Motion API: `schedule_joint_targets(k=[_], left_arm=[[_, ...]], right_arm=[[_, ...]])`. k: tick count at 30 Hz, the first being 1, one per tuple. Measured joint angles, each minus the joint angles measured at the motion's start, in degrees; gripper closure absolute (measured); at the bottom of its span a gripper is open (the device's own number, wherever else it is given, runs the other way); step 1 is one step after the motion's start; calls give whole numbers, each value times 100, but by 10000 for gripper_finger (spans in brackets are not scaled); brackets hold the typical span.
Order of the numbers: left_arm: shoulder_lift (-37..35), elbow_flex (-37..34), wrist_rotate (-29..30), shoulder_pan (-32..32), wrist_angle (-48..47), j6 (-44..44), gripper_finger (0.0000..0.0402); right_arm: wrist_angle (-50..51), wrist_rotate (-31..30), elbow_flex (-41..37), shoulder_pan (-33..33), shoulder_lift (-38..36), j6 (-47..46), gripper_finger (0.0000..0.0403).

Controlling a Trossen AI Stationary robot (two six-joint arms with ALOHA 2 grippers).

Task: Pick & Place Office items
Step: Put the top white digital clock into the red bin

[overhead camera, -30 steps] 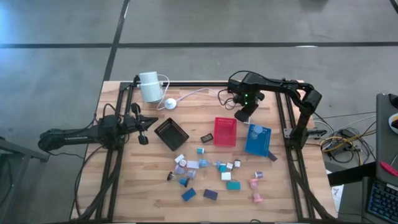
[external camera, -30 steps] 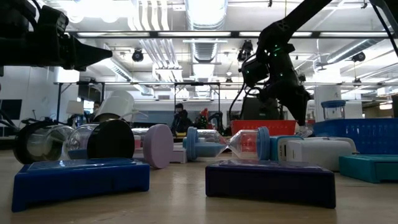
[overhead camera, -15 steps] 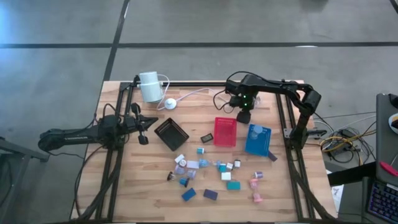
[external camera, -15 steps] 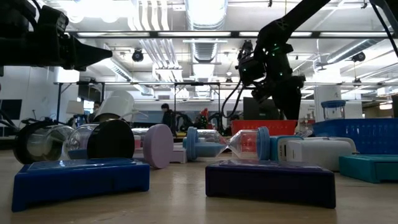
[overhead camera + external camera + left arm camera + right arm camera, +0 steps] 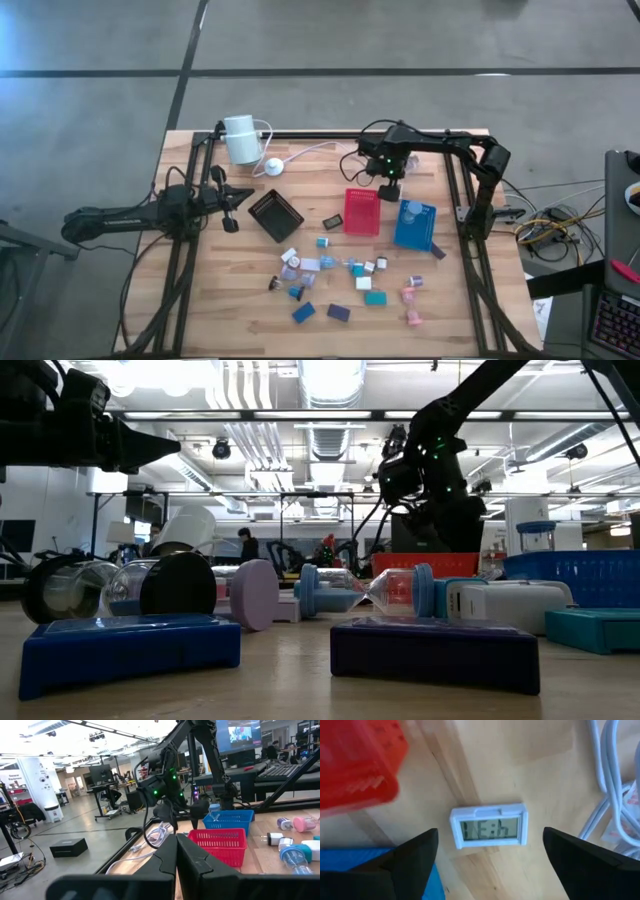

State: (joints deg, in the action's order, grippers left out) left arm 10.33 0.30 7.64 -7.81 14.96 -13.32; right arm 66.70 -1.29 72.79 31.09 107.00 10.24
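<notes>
The right hand (image 5: pixel 393 190) hangs with fingers (image 5: pixel 405 857) spread wide and empty over one small white display (image 5: pixel 489 826) lying on the desk (image 5: pixel 200 310), just beyond the red tray (image 5: pixel 362 210) and blue tray (image 5: pixel 415 225). One black tray (image 5: pixel 275 215) sits farther left. About twenty small office items (image 5: pixel 345 280) lie scattered nearer the front. The left hand (image 5: pixel 232 203), fingers together, waits at the left edge
</notes>
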Motion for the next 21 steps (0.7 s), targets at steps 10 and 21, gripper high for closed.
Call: schedule_joint_targets(k=[10,21], left_arm=[[0,-1,2,0,0,0,392],[0,1,11,-1,0,0,392]], right_arm=[[-255,-178,-257,2,0,-87,46],[-512,-174,-642,-11,2,28,46]])
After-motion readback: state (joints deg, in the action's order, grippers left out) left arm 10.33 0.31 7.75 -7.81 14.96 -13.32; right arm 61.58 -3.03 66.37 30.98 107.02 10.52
